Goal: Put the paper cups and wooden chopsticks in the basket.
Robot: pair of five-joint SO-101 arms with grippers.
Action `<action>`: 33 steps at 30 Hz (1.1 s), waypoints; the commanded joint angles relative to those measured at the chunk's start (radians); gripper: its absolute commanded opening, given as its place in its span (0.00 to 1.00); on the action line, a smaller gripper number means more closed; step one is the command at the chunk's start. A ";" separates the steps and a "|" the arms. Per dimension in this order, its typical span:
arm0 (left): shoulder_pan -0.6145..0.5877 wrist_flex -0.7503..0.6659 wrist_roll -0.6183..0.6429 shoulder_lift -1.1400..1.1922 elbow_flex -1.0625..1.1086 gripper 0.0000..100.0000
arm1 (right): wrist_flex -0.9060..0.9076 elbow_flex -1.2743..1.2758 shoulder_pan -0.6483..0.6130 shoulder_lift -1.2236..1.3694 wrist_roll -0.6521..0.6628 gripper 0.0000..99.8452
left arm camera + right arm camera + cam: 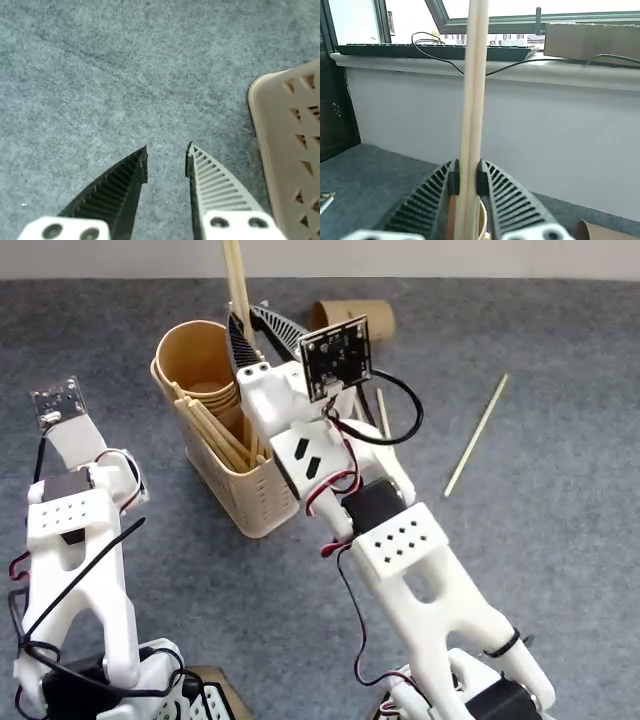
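The right pincer (467, 177) is clamped on a pair of wooden chopsticks (472, 90), held upright with most of their length rising above the fingers. In the high view this pincer (250, 328) sits directly over the far end of the basket (255, 505), and the held pair (236, 280) runs up past the top edge of the picture. The beige, perforated basket stands on the grey carpeted desk (560, 540). Inside it are an upright paper cup (195, 355) at its far end and several stowed chopsticks (215, 435) leaning along its length. A second paper cup (352, 316) lies on its side on the desk beyond the basket. A loose chopstick (476, 435) lies flat on the desk well away from the basket, on the right arm's side. The left pincer (166, 160) hovers over bare desk just beside the basket's wall (295, 150), its fingers apart with nothing between them.
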 commanded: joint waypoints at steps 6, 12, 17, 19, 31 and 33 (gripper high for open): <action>0.012 -0.023 0.006 -0.004 -0.005 0.15 | -0.019 0.027 -0.027 -0.004 -0.015 0.19; 0.008 -0.023 0.006 -0.004 -0.005 0.15 | -0.019 0.022 -0.024 -0.004 -0.015 0.19; 0.008 -0.025 0.006 -0.004 -0.005 0.15 | 0.005 0.021 0.015 -0.007 -0.009 0.19; 0.008 -0.025 0.006 -0.004 -0.005 0.15 | 0.094 -0.001 0.041 -0.007 -0.009 0.19; 0.012 -0.029 0.006 -0.004 -0.005 0.15 | 0.539 -0.197 0.117 -0.007 -0.031 0.19; 0.008 -0.026 0.006 -0.004 -0.005 0.15 | 0.559 -0.228 0.077 -0.005 -0.044 0.19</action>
